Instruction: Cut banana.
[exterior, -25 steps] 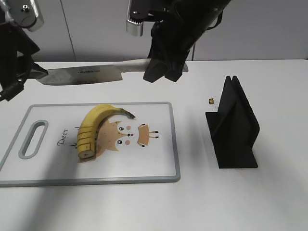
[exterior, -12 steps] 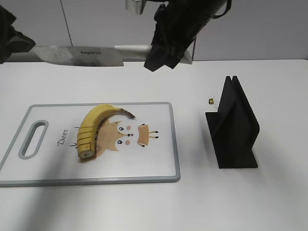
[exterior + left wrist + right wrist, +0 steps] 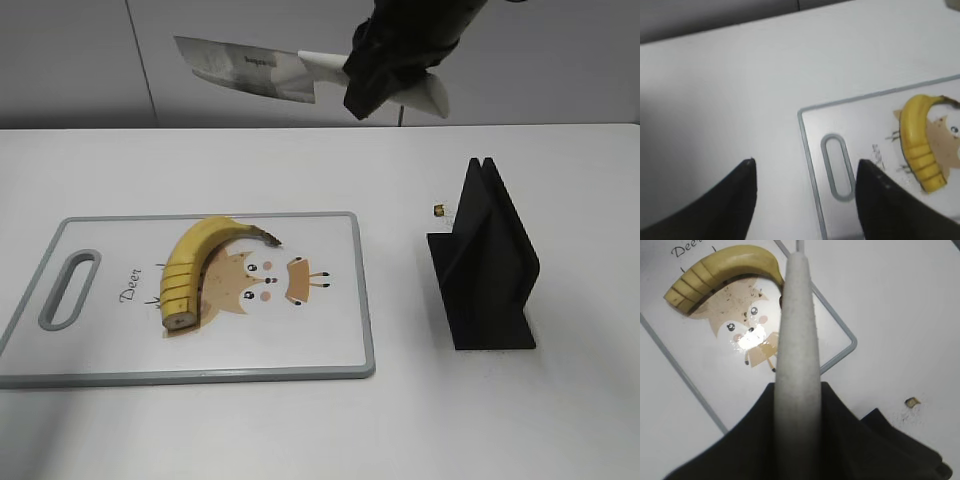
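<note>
Exterior view: set at near table edge, chest height, looks down at slant toward far wall; takes in whole cutting board [image 3: 350, 300] at left, black stand [image 3: 487, 270] at right.

Left wrist view: high over table's left side, looks down between two dark fingers [image 3: 735, 200]; shows board's handle end [image 3: 812, 150], banana [image 3: 920, 145] at right edge.

Right wrist view: raised, looks down along white knife handle [image 3: 797, 355] at board [image 3: 842, 335]; nearer than exterior view.

All three views share board and banana.

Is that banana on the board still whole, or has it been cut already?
Partly cut. The banana lies on the cutting board with its blunt end sliced crosswise into rounds, still pressed together; the stem half is whole.
</note>
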### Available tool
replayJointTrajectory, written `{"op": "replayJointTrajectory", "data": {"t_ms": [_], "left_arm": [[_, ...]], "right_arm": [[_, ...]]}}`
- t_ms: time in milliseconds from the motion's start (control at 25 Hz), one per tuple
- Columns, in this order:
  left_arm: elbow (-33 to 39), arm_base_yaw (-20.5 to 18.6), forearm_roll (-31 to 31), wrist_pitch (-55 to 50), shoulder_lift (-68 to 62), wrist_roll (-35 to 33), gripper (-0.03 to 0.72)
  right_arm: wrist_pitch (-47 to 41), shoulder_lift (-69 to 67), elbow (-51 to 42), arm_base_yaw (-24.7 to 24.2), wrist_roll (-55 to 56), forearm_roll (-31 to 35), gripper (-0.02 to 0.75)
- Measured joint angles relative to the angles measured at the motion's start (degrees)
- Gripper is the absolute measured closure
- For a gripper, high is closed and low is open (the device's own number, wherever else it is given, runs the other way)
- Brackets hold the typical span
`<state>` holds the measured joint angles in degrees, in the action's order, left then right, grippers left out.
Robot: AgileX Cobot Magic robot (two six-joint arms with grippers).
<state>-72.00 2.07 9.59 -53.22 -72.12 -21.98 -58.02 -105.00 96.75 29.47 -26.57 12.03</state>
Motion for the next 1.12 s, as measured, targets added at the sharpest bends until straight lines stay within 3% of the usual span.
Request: {"op": "replayJointTrajectory", "data": {"t_ms": [240,520,880,1120], "left_arm": [[-0.95,-2.96,-2.12,-15.15,0.27,6.51,0.095],[7.64,-3.03,-3.05,-16.29,10.66,8.79,0.098],[23.50,-3.03,-5.44,-9.32,31.16,8.89,0.100],[34.54,-3.03,-4.82,-8.13,45.39,8.89,0.101]], "right_arm": [[-6.70,2.65,0.00,0.00,12.28,-1.57,0.575],[-6.67,9.18,-3.81,-0.63,22.67,-4.79,0.575],[-2.49,16.93,-16.80,-13.66,25.65,0.48,0.575],[0.91,21.59,-24.64,-16.44,27.61,0.83,0.575]]}}
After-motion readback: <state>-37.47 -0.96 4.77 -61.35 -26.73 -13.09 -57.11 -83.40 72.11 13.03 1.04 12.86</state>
